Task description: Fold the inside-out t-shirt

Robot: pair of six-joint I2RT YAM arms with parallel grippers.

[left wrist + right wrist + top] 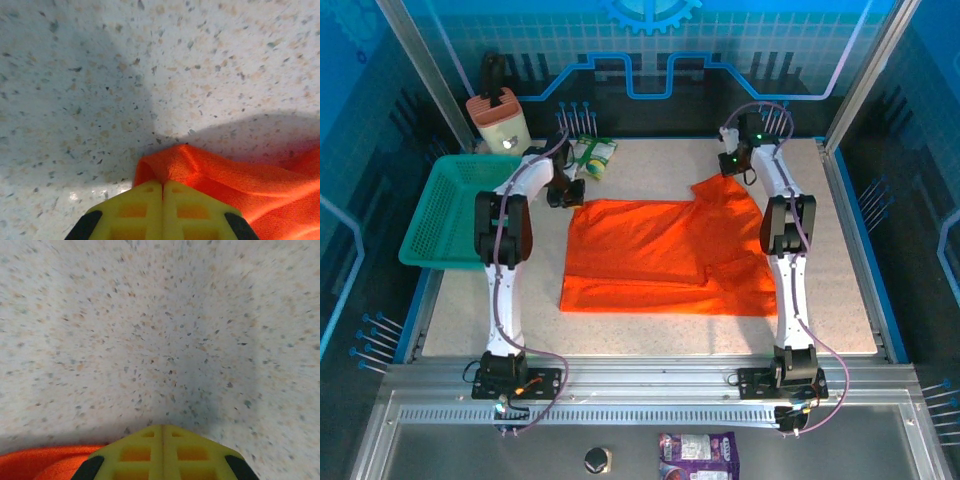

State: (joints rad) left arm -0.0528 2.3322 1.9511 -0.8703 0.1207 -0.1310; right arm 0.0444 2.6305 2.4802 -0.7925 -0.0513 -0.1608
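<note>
Inside-out t-shirt (660,255), bright orange-red, lies spread on the middle of the desk (840,260), between the two arms. Most of it is flat, and near its front edge one layer seems to lie over another. Its far right part is bunched and stands up a little towards the right arm.

The left pincer (162,184) is clenched and grasps the far left corner of the cloth. In the left wrist view a small ridge of orange fabric comes out exactly from between the closed yellow tips, low over the speckled desk. The right pincer (162,427) is clenched too, with its yellow tips pressed together. Orange cloth shows just beside it, at the lower left of the right wrist view, but I cannot tell if any cloth is really caught between the tips.

I judge the inside-out t-shirt to be light, thin and very soft. It will hang down and wrinkle wherever it is not supported, and it will not keep a shape by itself. It is not fragile, so a firm pinch is safe. The best places to hold are the corners and the hems, where the fabric is doubled. Both holds should be on the same far edge and well apart, so that this edge stays straight. A shallow pinch may slip out.
</note>
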